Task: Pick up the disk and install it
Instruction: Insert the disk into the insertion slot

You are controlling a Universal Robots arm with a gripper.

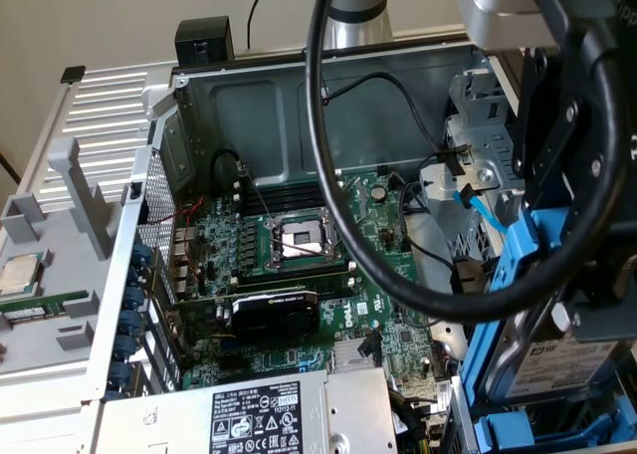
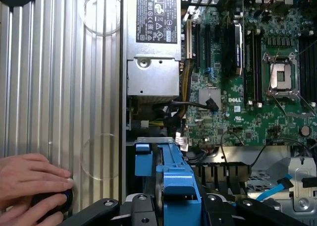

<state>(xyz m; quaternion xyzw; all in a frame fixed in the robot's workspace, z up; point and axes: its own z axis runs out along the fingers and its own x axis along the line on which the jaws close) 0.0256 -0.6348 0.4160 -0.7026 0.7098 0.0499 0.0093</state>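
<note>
The disk (image 1: 575, 366) is a silver drive with a white label, set in a blue plastic carrier (image 1: 520, 275). It hangs on edge at the exterior view's right, above the corner of the open computer case by the metal drive cage (image 1: 476, 140). My gripper (image 1: 577, 305) is shut on the disk, with its black fingers (image 1: 582, 165) coming down from above. In the wrist view the blue carrier (image 2: 173, 179) sits between the two black fingers (image 2: 111, 208), over the slotted bay (image 2: 223, 174) beside the motherboard.
The open case holds a motherboard with a CPU socket (image 1: 299, 237), a black graphics card (image 1: 274, 310) and a grey power-supply box (image 1: 279, 414). A thick black cable (image 1: 323, 165) loops across the front. A person's hand (image 2: 29, 179) rests on a black knob on the ribbed metal table.
</note>
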